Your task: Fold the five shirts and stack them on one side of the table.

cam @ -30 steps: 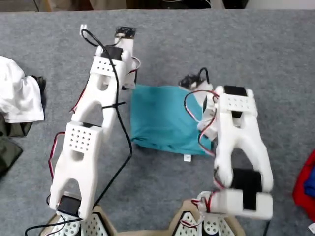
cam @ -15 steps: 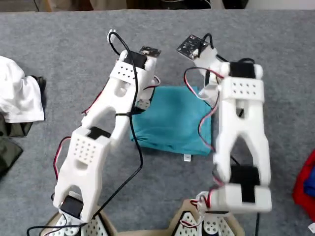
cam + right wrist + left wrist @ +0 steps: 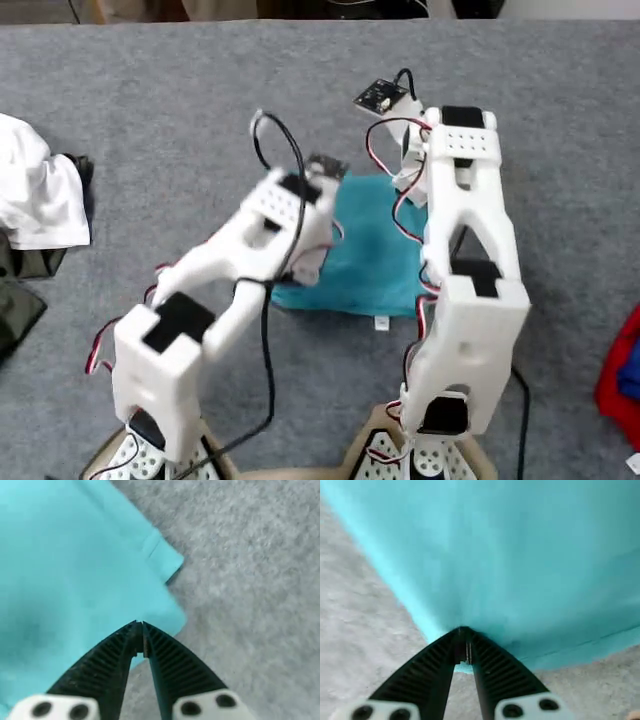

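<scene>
On table — one teal shirt, two shut jaws at it.

Teal shirt: plain, no print; small white tag.
Table: mottled grey felt.
Left arm, right arm: white shells, black motors, red, black and white wires.
Left gripper, right gripper: black, ribbed, white bases.
White garment by dark green cloth.
Red and blue cloth.
</scene>
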